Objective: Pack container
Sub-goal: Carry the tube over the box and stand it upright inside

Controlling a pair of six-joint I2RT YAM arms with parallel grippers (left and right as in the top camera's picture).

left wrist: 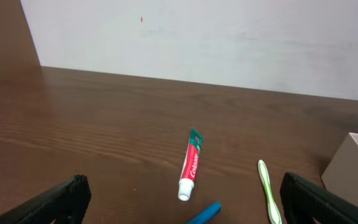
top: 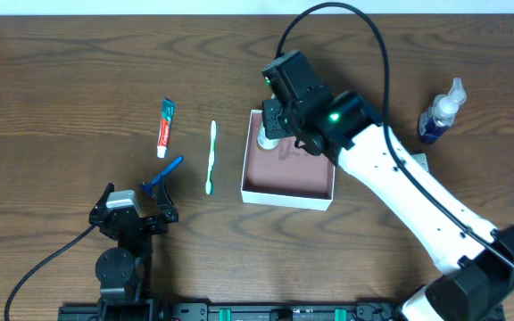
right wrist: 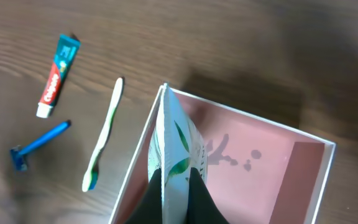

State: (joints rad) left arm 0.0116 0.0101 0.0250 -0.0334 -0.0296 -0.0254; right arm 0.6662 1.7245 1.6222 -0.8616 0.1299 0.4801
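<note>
Placement needs care: right gripper [right wrist: 171, 183], clamped on a leaf-printed tube [right wrist: 178, 140], hangs at the left wall of the container [top: 289, 200] on the bench [top: 61, 80]; shift inward before releasing; left gripper [top: 135, 201] gapes idle.

Soft, even light fills all three views, and the dark wood worktop [top: 61, 80] shows no harsh glare. In the left wrist view the pale wall [left wrist: 229, 37] is bright, while the left jaws at the bottom corners are dark and blurred. In the right wrist view a soft shadow lies on the worktop beyond the box [right wrist: 309, 171]. The white tube [right wrist: 176, 149], close to the lens, looks slightly out of focus.
</note>
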